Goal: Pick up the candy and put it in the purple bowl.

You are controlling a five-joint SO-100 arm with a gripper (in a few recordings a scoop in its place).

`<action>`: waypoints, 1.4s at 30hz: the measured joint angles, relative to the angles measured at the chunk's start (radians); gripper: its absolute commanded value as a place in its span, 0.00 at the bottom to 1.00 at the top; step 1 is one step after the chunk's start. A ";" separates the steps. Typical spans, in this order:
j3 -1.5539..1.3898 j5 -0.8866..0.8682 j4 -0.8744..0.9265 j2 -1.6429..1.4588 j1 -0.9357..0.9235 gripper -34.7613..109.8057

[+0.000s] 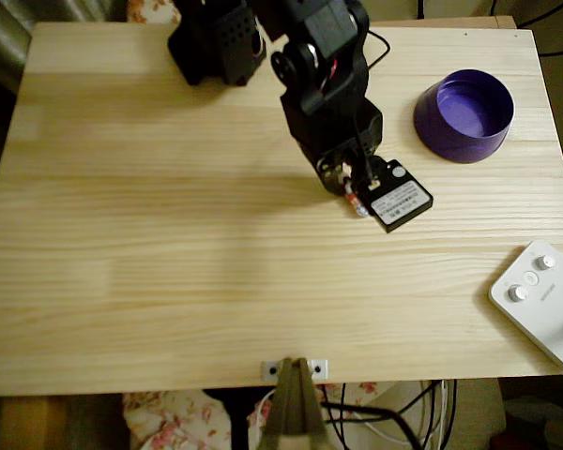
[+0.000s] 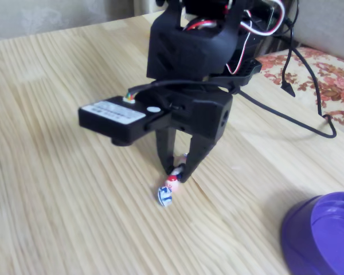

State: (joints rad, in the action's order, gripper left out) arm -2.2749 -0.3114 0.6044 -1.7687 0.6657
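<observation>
black jaws [image 2: 176, 171] pinched shut around the tiny whitish wrapped candy [image 2: 168, 188] down on the pale wooden tabletop [image 2: 57, 200], deep purple round plastic bowl [image 2: 324, 238] sitting off right.

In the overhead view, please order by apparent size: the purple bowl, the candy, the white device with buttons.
1. Purple bowl
2. White device, though the picture edge cuts it off, so this rank is unsure
3. Candy, by far the smallest

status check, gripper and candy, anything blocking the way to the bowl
Gripper down at the table, fingers closed around candy. Candy not lifted yet. Purple bowl empty, path to it unobstructed.
</observation>
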 measured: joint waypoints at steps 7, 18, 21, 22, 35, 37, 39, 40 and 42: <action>-0.003 -0.002 0.037 -0.029 -0.012 0.24; -0.121 0.109 0.061 -0.502 0.057 0.23; -0.140 0.124 0.072 -0.592 0.094 0.23; -0.141 0.129 0.074 -0.621 0.107 0.23; -0.114 0.167 -0.009 -0.614 0.402 0.23; -0.084 0.156 -0.043 -0.538 0.423 0.23; -0.052 0.149 -0.078 -0.462 0.442 0.23; -0.038 0.146 -0.095 -0.428 0.451 0.23; -0.008 0.144 -0.127 -0.367 0.471 0.23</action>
State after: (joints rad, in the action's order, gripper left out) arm -2.2826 -0.1672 0.4771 -2.1353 1.1367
